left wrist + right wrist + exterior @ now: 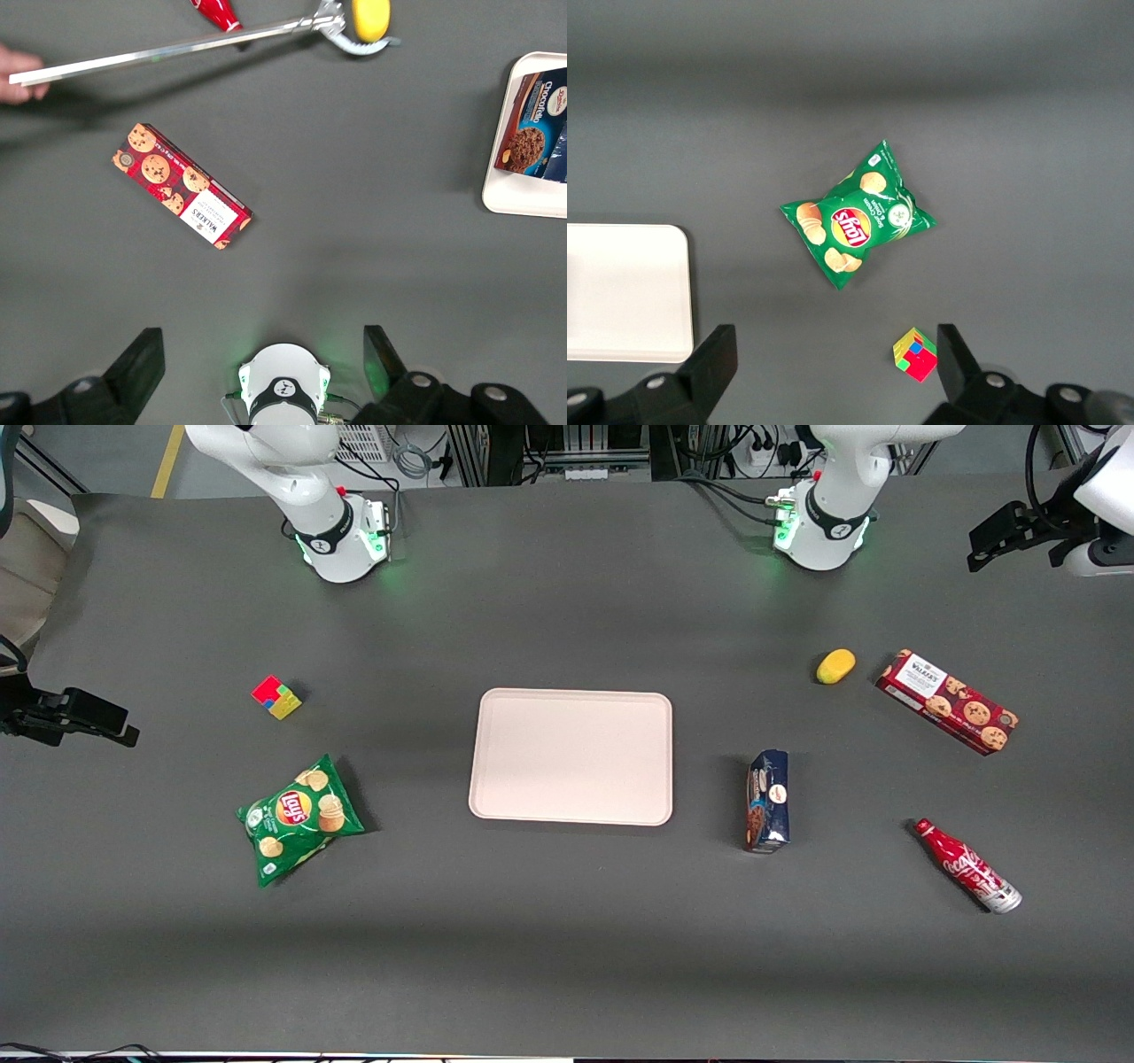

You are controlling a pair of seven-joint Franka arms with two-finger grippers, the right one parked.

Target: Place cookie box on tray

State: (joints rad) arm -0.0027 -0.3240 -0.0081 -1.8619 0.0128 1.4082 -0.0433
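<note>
Front view, gripper point(980, 551) over table point(567, 930) end, lemon point(835, 666)

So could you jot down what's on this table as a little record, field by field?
cookie box: on the table beside the tray, toward the working arm's end, not on it
tray: mid-table
gripper: open, holding nothing, raised at the working arm's end
other items: red cookie box, yellow object, red bottle, chips bag, colour cube

You'll find the cookie box point(768, 801) on the surface point(567, 921) beside the tray point(571, 755), toward the working arm's end. The gripper point(982, 547) hangs farther that way, jaws apart.
</note>
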